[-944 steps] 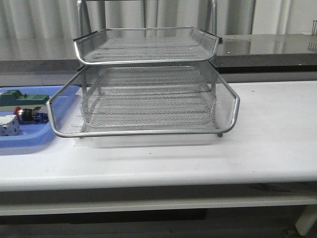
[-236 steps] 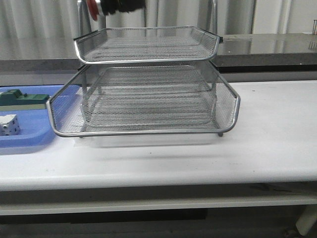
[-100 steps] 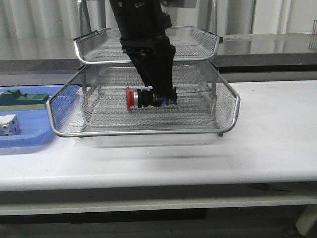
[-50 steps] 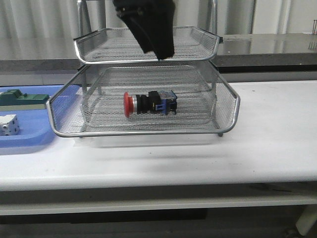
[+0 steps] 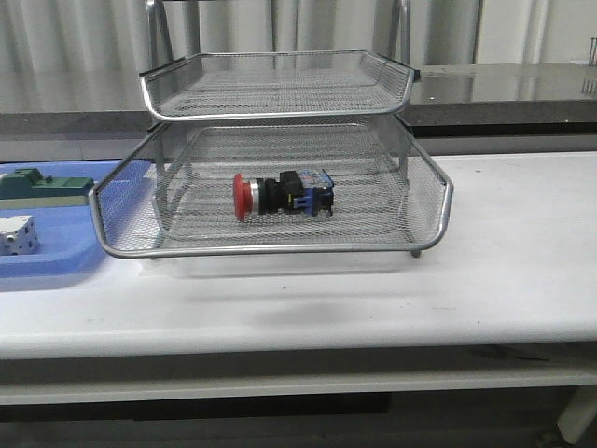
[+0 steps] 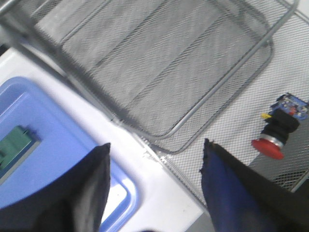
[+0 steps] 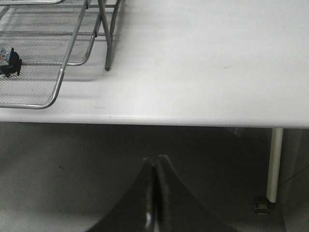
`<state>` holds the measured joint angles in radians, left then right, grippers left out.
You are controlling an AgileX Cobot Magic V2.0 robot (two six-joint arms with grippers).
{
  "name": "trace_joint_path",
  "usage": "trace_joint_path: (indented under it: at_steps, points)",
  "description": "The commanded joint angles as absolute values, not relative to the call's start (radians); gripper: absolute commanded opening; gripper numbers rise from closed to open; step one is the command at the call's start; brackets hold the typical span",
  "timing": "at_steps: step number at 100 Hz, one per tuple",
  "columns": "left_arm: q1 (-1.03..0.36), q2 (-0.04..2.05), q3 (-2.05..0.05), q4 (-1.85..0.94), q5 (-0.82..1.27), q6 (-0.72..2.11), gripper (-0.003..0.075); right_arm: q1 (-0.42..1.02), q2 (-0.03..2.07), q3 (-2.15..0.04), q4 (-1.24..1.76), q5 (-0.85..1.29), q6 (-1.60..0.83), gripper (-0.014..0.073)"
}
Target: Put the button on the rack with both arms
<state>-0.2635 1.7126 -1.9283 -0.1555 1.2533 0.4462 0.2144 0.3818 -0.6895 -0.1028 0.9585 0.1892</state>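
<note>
The table (image 5: 504,271) is a plain white slab with a rounded front edge and light scuffs; a white leg shows under its right end. Behind it runs a grey, glossy counter (image 5: 522,93), backed by pale pleated curtains (image 5: 84,33).

The rack (image 5: 424,187) stands on the table, its silver mesh trays stacked in a metal frame. The button (image 5: 280,194) lies on its side in the pulled-out lower tray, red cap toward the robot's left, blue block toward its right, resting on the mesh and free of any grip.

The left hand (image 6: 154,193) hangs above the rack's left front corner, fingers (image 6: 227,183) spread wide with nothing between them; the button lies below it and off beyond one finger. Beneath the other finger is the blue tray (image 5: 56,261), holding a green-and-grey block (image 5: 42,187) and a white cube (image 5: 19,233).

The right hand (image 7: 153,193) is off the table's front edge, over the dark floor (image 7: 58,169), its fingers pressed together and holding nothing. The rack's right front corner lies ahead of it, well apart.
</note>
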Motion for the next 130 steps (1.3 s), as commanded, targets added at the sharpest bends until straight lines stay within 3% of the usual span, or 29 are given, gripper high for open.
trace_joint_path:
  at_steps: [1, 36, 91, 130]
  points:
    - [-0.202, 1.613, -1.907, -0.182, 1.237, 0.434, 0.0408, 0.216, 0.391, -0.721, -0.117, 0.882, 0.186, -0.0069]
    - [-0.01, 1.309, -1.505, -0.265, 0.85, 0.432, 0.0408, 0.216, 0.391, -0.721, -0.117, 0.882, 0.186, -0.0069]
    - [-0.003, 0.731, -0.664, -0.312, 0.171, 0.432, 0.0408, 0.216, 0.391, -0.721, -0.117, 0.882, 0.186, -0.0069]
    - [-0.003, 0.383, -0.359, -0.412, 0.0, 0.432, 0.0408, 0.216, 0.391, -0.721, -0.117, 0.882, 0.186, -0.0069]
